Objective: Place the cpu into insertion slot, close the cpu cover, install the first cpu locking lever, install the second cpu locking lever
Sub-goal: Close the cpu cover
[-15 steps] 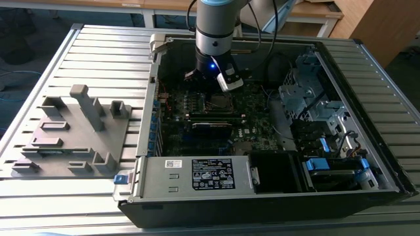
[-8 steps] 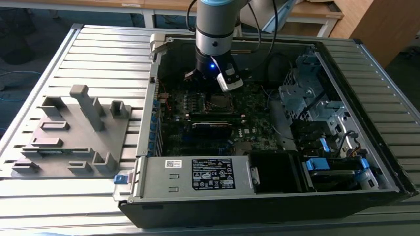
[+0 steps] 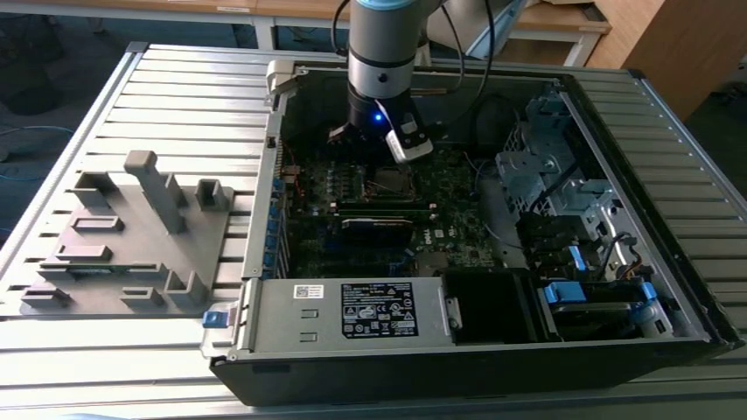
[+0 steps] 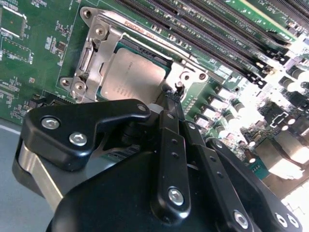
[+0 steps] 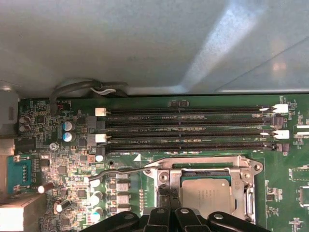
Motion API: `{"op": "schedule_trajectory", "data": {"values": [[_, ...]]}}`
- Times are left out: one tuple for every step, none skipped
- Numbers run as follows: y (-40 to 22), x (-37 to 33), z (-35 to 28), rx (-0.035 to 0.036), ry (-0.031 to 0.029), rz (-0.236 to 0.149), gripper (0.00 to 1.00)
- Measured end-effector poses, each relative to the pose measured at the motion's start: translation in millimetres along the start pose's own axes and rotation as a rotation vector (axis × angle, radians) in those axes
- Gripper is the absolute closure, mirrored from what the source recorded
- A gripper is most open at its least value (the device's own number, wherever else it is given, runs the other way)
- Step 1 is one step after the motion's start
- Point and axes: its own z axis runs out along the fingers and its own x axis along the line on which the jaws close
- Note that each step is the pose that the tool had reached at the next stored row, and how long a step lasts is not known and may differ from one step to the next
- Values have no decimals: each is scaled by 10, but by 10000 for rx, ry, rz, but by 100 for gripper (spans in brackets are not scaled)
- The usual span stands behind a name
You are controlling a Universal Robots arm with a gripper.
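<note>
cpu [image 4: 131, 77]: flat square, dull silver top, seated level in the insertion slot [image 5: 203, 172], just beside the memory slots [image 5: 188, 128]. Slot's dark edge shows on the memory-slot side. cpu cover [image 4: 91, 60]: shiny silver frame, down flat around the chip. Thin wire locking lever [image 5: 120, 170] runs alongside the memory slots; latched or not, can't tell.

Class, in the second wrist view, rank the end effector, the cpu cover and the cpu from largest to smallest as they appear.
1. end effector: looks largest, but it is nearest the camera, so its true rank is unsure.
2. cpu cover: the frame around the chip.
3. cpu: fits inside the cover's window.
</note>
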Motion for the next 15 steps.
{"op": "schedule_trajectory", "data": {"values": [[0,0,-4,1,1,0,89],[-1,1,-8,8,5,0,89],[-2,2,-11,13,9,1,89],[-2,2,-15,12,8,1,89],[-2,2,-21,13,8,1,89],[-2,2,-28,14,9,1,89],[-2,2,-34,13,9,1,89],[-1,2,-42,13,9,0,89],[-1,2,-51,12,8,1,89],[-1,2,-61,13,9,1,89],[-1,2,-71,13,9,1,89],[0,2,-82,13,9,1,89],[0,2,-90,13,9,1,89],[0,1,-92,13,9,1,89],[0,1,-92,12,8,0,89]]}}
